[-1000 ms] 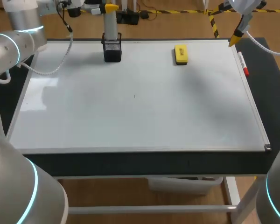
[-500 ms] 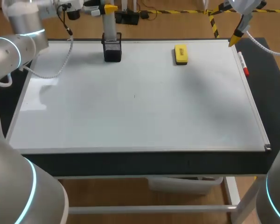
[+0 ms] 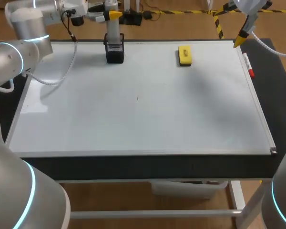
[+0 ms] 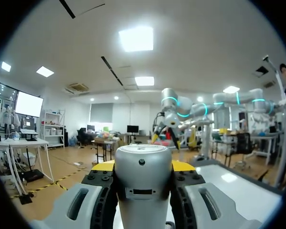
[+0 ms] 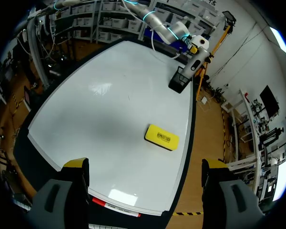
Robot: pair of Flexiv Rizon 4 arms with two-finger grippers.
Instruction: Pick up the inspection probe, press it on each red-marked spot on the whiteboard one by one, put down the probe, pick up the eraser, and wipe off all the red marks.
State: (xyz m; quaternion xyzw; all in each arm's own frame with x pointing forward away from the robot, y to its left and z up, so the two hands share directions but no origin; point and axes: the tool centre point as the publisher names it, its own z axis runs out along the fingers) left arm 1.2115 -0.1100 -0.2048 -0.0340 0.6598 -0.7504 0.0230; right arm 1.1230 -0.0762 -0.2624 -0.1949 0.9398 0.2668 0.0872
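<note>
The inspection probe (image 3: 113, 29), a grey cylinder, stands upright in a black mesh holder (image 3: 115, 51) at the whiteboard's (image 3: 133, 114) back left. My left gripper (image 3: 112, 14) is shut on the probe's upper part; in the left wrist view the probe (image 4: 143, 186) fills the gap between the fingers of the left gripper (image 4: 143, 165). The yellow eraser (image 3: 184, 55) lies at the back right of the board. My right gripper (image 3: 241, 38) hangs open and empty above the board's back right corner, and its own view looks down on the eraser (image 5: 161, 137) ahead of the open right gripper (image 5: 145, 164). No red marks show on the board.
A red-capped marker (image 3: 248, 65) lies on the dark table just off the board's right edge. The black table (image 3: 276, 95) borders the board all round. The left arm's white cable (image 3: 62, 62) hangs over the board's back left corner.
My left arm's wrist and elbow have shifted a little to the right near the holder. The probe has moved down, deeper into the holder; the eraser and right arm have stayed where they were.
</note>
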